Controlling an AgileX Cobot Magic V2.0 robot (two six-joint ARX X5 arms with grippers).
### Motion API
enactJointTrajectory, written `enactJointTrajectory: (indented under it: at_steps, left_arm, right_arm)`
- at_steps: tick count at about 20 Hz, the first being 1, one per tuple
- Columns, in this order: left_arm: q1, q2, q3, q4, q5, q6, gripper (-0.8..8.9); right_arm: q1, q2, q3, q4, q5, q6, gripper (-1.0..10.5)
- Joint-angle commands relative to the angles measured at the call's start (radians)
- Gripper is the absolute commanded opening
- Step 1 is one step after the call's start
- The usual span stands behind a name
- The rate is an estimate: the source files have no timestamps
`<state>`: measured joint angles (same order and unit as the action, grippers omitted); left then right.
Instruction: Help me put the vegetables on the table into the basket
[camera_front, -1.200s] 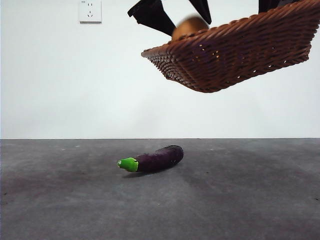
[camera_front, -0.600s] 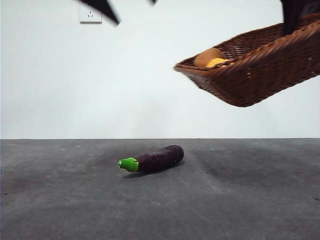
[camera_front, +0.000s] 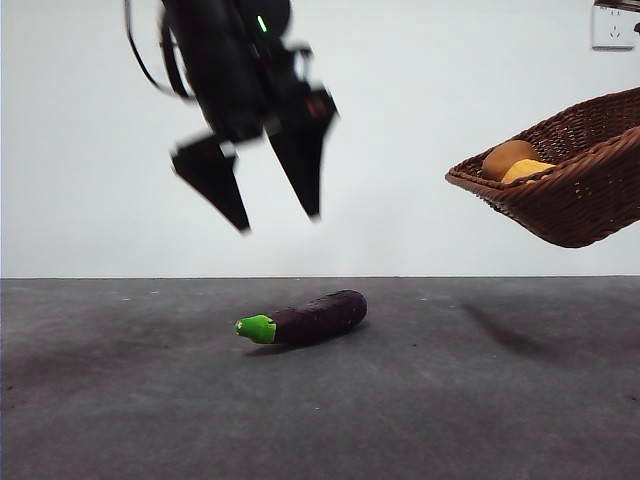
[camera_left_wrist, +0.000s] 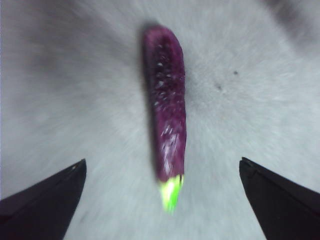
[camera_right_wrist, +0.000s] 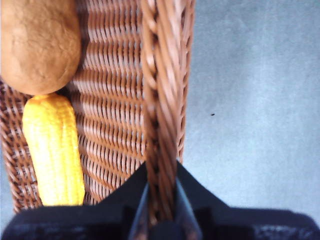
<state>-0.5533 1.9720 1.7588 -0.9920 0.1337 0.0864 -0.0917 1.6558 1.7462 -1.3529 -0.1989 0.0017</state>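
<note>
The left gripper (camera_front: 275, 220) hangs in the air above the eggplant (camera_front: 305, 318), with its two black jaws spread wide and pointing down; it holds nothing. In the left wrist view the eggplant (camera_left_wrist: 166, 117) lies on the table (camera_left_wrist: 260, 90) between the two jaws, with its green stem end nearer to the camera. The right gripper (camera_right_wrist: 161, 200) is clamped on the braided rim of the basket (camera_right_wrist: 157, 100) and holds the basket (camera_front: 575, 185) tilted, high above the table (camera_front: 480, 400) at the right side. The potato (camera_right_wrist: 37, 45) and the corn cob (camera_right_wrist: 55, 150) lie inside the basket, touching each other.

Half a second ago only a black tip of the left gripper showed at the top edge; now the whole gripper has come down into the front view. The basket has moved further to the right. The eggplant has stayed in the same place.
</note>
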Motion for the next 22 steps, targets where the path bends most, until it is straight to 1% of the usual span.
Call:
enactJointTrajectory:
  at_steps: [1,4,9,10,11,12,16,17,19,20,21,22]
  left_arm:
    - [-0.011,0.071,-0.011,0.060,0.004,0.017,5.65]
    - [-0.016,0.138,-0.011,0.101,0.005,0.014,5.64]
    - [-0.029,0.179,-0.011,0.122,0.003,-0.006,5.61]
    - [-0.032,0.182,-0.011,0.125,0.001,-0.008,5.48]
    - [-0.034,0.188,-0.011,0.122,-0.002,-0.016,4.91]
    - [-0.034,0.195,-0.011,0.117,-0.004,-0.019,4.65]
    - [-0.037,0.220,-0.011,0.107,-0.005,-0.020,4.64]
    - [-0.038,0.221,-0.011,0.113,-0.017,-0.029,4.16]
    - [-0.043,0.221,-0.011,0.116,-0.050,-0.033,1.97]
    - [-0.043,0.221,-0.011,0.111,-0.056,-0.028,1.13]
    - [-0.046,0.223,-0.011,0.106,-0.060,-0.014,0.47]
    - [-0.049,0.224,-0.011,0.104,-0.060,-0.003,0.19]
  right_arm:
    - [-0.002,0.006,-0.008,0.006,-0.010,-0.011,-0.1]
    - [-0.002,0.006,-0.008,0.007,-0.010,-0.014,-0.1]
    - [-0.002,0.006,-0.008,0.007,-0.010,-0.014,-0.1]
    - [-0.002,0.006,-0.008,0.007,-0.010,-0.014,-0.1]
    - [-0.002,0.006,-0.008,0.007,-0.010,-0.014,-0.1]
    - [-0.002,0.006,-0.008,0.006,-0.010,-0.014,-0.1]
    - [-0.002,0.006,-0.008,0.003,-0.010,-0.022,-0.1]
    - [-0.002,0.006,-0.008,0.002,-0.010,-0.024,-0.1]
    - [-0.002,0.006,-0.008,0.001,-0.010,-0.025,-0.1]
    - [-0.002,0.006,-0.008,0.001,-0.010,-0.026,-0.1]
    - [-0.002,0.006,-0.008,-0.002,-0.010,-0.027,-0.1]
    - [-0.002,0.006,-0.008,-0.003,-0.010,-0.029,-0.1]
